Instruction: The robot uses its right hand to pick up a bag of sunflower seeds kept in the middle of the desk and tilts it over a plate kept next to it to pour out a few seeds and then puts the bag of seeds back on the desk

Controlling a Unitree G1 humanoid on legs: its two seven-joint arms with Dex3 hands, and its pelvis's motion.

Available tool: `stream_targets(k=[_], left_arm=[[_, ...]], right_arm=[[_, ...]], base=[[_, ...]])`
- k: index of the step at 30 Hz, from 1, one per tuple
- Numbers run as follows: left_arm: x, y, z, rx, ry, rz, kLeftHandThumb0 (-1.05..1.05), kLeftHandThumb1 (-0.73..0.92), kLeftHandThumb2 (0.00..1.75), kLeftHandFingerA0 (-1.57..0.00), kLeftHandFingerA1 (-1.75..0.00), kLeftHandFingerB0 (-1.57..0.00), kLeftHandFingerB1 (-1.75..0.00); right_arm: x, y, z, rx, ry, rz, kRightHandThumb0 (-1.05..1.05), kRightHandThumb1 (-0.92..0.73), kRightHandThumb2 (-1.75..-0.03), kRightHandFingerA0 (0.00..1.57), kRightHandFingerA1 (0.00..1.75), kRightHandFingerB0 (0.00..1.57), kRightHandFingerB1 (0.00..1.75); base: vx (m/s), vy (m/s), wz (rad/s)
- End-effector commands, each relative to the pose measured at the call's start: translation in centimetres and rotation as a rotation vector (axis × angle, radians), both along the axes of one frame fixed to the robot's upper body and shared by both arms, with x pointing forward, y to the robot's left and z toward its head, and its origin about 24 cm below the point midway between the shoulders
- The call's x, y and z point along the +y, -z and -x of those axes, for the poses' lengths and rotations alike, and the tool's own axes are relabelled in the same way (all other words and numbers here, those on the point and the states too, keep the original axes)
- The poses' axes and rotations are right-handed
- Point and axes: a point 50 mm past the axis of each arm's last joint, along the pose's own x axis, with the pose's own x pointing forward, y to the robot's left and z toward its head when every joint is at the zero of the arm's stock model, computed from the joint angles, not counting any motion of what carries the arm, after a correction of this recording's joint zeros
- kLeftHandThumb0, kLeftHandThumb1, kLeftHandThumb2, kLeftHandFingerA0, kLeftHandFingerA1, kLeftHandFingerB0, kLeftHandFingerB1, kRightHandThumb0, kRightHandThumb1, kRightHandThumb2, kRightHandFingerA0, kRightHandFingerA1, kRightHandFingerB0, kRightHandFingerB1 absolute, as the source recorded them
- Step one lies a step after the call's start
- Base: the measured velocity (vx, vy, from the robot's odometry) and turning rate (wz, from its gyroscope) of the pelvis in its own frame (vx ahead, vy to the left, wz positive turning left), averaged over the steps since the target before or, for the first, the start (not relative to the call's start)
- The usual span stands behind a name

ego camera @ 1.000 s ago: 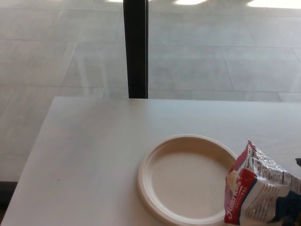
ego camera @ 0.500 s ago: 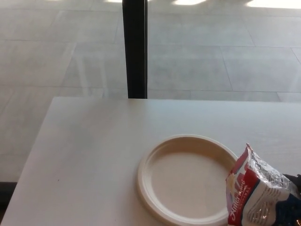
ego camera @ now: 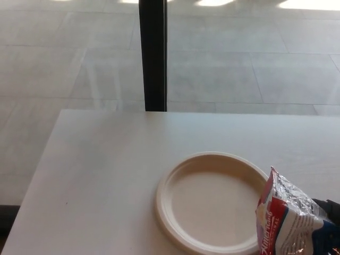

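The seed bag point(ego camera: 289, 218) stands at the plate's point(ego camera: 175, 180) right edge, its top corner leaning over the rim. The right hand point(ego camera: 328, 210) shows only as a dark sliver behind the bag; its grip cannot be judged. The plate holds no seeds.

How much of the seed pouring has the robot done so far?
Not much yet. The plate looks bare, with no seeds on it, so pouring hasn't happened. The bag of seeds is at the plate's right edge, its top corner over the rim, with a bit of the right hand dark behind it; whether the hand grips it can't be seen. Left to do: tip seeds out, then set the bag back on the desk.
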Motion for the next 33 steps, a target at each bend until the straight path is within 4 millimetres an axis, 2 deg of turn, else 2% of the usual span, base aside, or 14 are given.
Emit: stream_targets(k=[1,2,5,6,7,8,10,12,16,20,24,25,26,33], left_arm=[[0.5,-0.5,0.1,-0.013,0.015,-0.024,-0.77,0.55,0.95,-0.50,-0.66,-0.34,-0.52],[0.5,-0.5,0.1,-0.013,0.021,-0.026,-0.80,0.56,0.94,-0.49,-0.65,-0.35,-0.52],[0.4,-0.4,0.3,0.009,0.027,-0.032,-0.76,0.55,0.95,-0.49,-0.64,-0.34,-0.51],[0.4,-0.4,0.4,0.006,0.025,-0.030,-0.74,0.68,0.60,-0.52,-0.58,-0.41,-0.41],[0.4,-0.4,0.4,0.003,0.024,-0.029,-0.74,0.68,0.60,-0.52,-0.58,-0.41,-0.41],[0.5,-0.4,0.5,0.002,0.015,-0.020,-0.73,0.67,0.60,-0.51,-0.59,-0.42,-0.42],[0.4,-0.4,0.6,-0.004,0.004,-0.011,-0.71,0.67,0.60,-0.51,-0.58,-0.42,-0.42],[0.4,-0.4,0.6,-0.014,-0.008,-0.004,-0.70,0.67,0.60,-0.54,-0.60,-0.45,-0.42],[0.4,-0.3,0.7,-0.003,-0.016,-0.008,-0.67,0.67,0.60,-0.55,-0.59,-0.47,-0.41],[0.3,-0.3,0.7,0.001,-0.002,-0.010,-0.69,0.68,0.60,-0.55,-0.58,-0.46,-0.42],[0.3,-0.3,0.7,-0.007,-0.003,-0.006,-0.68,0.68,0.60,-0.56,-0.59,-0.48,-0.43],[0.4,-0.3,0.7,-0.002,0.003,-0.012,-0.69,0.53,0.93,-0.52,-0.66,-0.45,-0.56],[0.4,-0.4,0.7,0.002,0.015,-0.012,-0.70,0.69,0.60,-0.55,-0.59,-0.48,-0.42],[0.5,-0.4,0.9,0.014,-0.015,0.000,-0.66,0.67,0.60,-0.52,-0.54,-0.48,-0.41]], right_arm=[[-0.6,1.2,0.8,-0.094,0.050,0.049,-0.14,-0.54,-1.02,0.98,0.99,0.10,0.51],[-0.6,1.2,0.9,-0.138,0.046,0.073,-0.13,-0.79,-0.67,0.84,1.68,0.42,0.48],[-0.6,1.4,1.0,-0.178,0.034,0.088,-0.13,-0.81,-0.69,0.84,1.75,0.49,0.53],[-0.7,1.5,1.0,-0.205,0.025,0.093,-0.11,-0.77,-0.84,0.86,1.75,0.68,0.68],[-0.8,1.5,1.0,-0.218,0.021,0.095,-0.11,-0.77,-0.84,0.86,1.75,0.68,0.68],[-0.8,1.5,1.2,-0.217,0.021,0.093,-0.13,-0.74,-0.97,1.05,1.72,0.87,0.87],[-0.9,1.5,1.2,-0.222,0.022,0.090,-0.11,-0.70,-1.06,0.86,1.68,0.94,0.98],[-1.1,1.5,1.4,-0.230,0.026,0.080,-0.11,-0.64,-1.14,0.93,1.60,0.98,1.06],[-1.0,1.7,1.6,-0.282,-0.004,0.083,-0.19,-0.68,-0.94,0.94,1.65,0.86,1.31],[-0.4,1.6,1.8,-0.383,-0.016,0.064,-0.14,-0.54,-1.21,0.94,1.75,0.83,1.49],[-0.2,1.4,1.9,-0.447,-0.012,0.014,-0.14,-0.54,-1.24,0.97,1.75,0.80,1.56],[-0.2,1.4,1.8,-0.449,-0.008,0.003,-0.15,-0.54,-1.26,0.95,1.75,0.78,1.58],[-0.2,1.1,1.7,-0.460,-0.007,-0.003,-0.14,-0.53,-1.27,0.95,1.75,0.78,1.59],[-0.2,0.6,1.2,-0.461,0.035,-0.032,-0.13,-0.52,-1.25,0.87,1.75,0.76,1.60]], base=[[0.00,0.000,0.00],[0.00,0.000,0.00],[0.00,0.000,0.00],[0.00,0.000,0.00],[0.00,0.000,0.00],[0.00,0.000,0.00],[0.00,0.000,0.00],[0.00,0.000,0.00],[0.00,0.000,0.00],[0.00,0.000,0.00],[0.00,0.000,0.00],[0.00,0.000,0.00],[0.00,0.000,0.00],[0.00,0.000,0.00]])
